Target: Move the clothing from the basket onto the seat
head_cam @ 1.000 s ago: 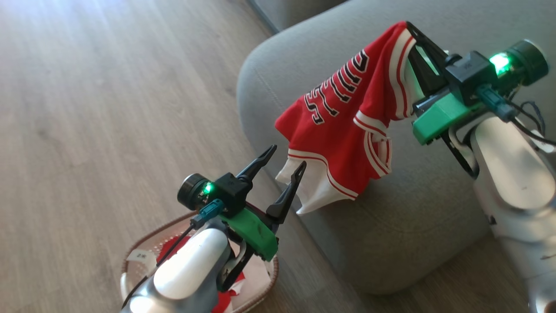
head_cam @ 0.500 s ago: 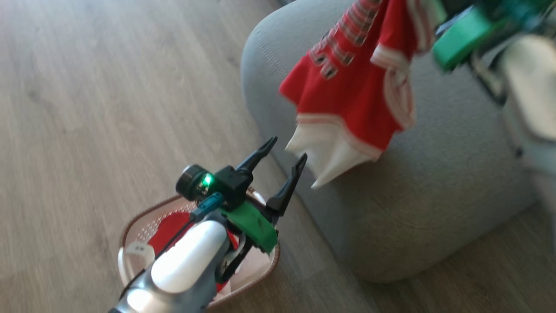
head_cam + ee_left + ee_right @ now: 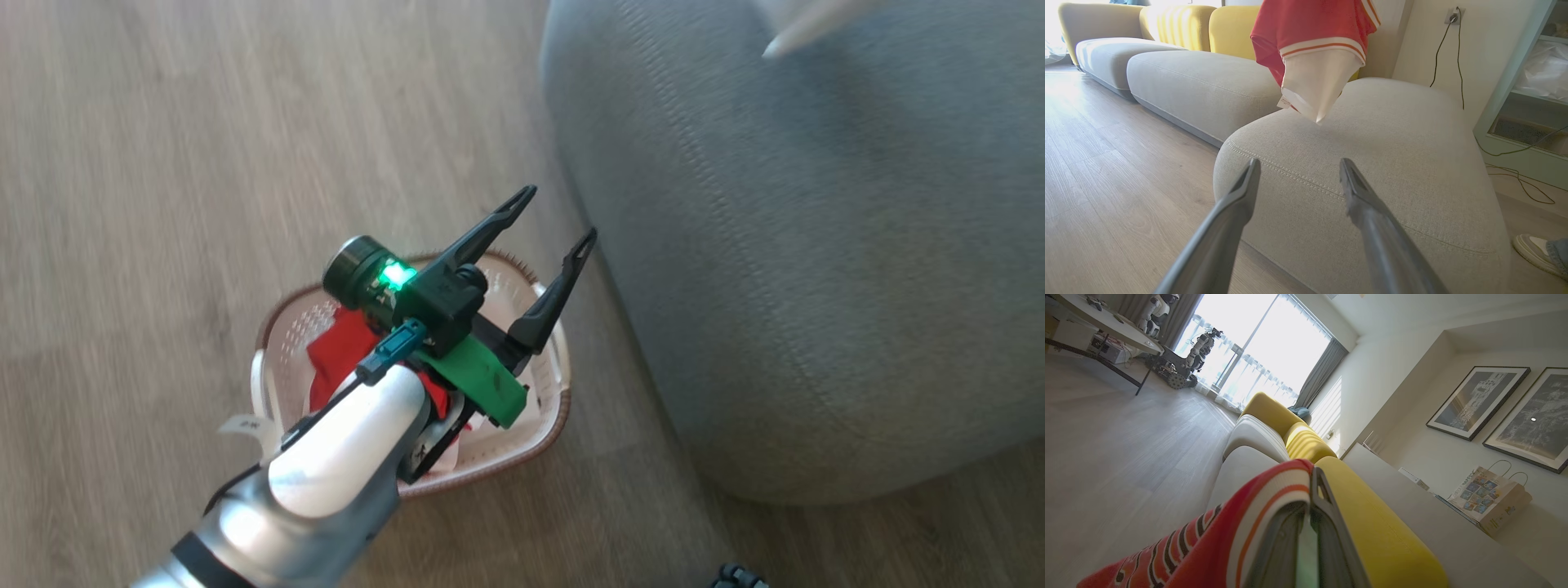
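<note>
The right gripper [image 3: 1311, 477] is clenched on the striped trim of a red jersey [image 3: 1216, 539], and the fabric is pinched between the shut fingertips and hangs to one side. From the left wrist view the jersey hangs in the air above the grey seat [image 3: 1392, 163], with its white lower panel and a small tag lowest; whether that tip brushes the cushion cannot be told. The left gripper [image 3: 557, 214] is spread wide and holds nothing. It hovers over the white basket [image 3: 562, 402], which stands on the wooden floor [image 3: 163, 163] just beside the seat's rounded edge, with more red clothing [image 3: 339, 359] inside.

The likeliest trouble is at release. Because the cloth hangs against one finger, opening the jaws may not free it — the trim could cling and be dragged back as the arm withdraws. The hold appears to be on a narrow strip of trim, so a quick swing could also shake the jersey loose early. The cushion curves away towards the floor, so a drop made near the line of pale stitching [image 3: 1290, 173] would probably let the garment slide off. The head view is blurred with motion, which makes judging the drop point harder. A person's shoe [image 3: 1533, 249] is by the near right side of the seat — something a wide swing should avoid.
</note>
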Available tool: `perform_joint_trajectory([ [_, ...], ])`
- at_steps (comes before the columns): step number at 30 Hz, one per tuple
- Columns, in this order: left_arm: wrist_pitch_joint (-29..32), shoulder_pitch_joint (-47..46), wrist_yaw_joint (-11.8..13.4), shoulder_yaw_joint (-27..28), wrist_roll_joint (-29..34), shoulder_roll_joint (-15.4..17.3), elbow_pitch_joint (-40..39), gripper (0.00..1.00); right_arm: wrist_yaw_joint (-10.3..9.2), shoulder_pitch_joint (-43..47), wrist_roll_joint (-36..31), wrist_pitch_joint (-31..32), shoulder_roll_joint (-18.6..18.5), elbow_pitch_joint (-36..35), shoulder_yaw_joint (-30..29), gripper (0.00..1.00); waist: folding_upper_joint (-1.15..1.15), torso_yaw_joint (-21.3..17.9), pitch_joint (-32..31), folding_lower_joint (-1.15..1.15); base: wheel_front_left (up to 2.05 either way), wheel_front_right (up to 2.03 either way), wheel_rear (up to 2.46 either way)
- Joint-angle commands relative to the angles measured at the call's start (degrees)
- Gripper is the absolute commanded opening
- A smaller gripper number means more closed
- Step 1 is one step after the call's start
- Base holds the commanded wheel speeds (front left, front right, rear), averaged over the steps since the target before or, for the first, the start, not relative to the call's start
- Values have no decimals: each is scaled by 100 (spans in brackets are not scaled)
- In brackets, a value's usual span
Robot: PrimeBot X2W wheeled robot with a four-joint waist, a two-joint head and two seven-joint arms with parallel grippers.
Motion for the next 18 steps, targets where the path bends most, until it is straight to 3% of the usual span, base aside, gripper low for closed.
perform_joint_trajectory([
  [1, 53, -246, 40, 101, 76, 126, -290, 100, -3, -282, -65, 25, -92, -1, -118, 0, 0, 327, 426, 0, 0, 0, 0],
  [7, 195, -420, 110, 82, 191, 240, -600, 100, -3, -363, -141, -135, -34, 564, -396, 0, 0, 430, 865, 0, 0, 0, 0],
  [18, 373, -524, 161, 1, 283, 377, -857, 100, -3, 672, -239, -582, 510, 1731, -891, 0, 0, 418, 1234, 0, 0, 0, 0],
])
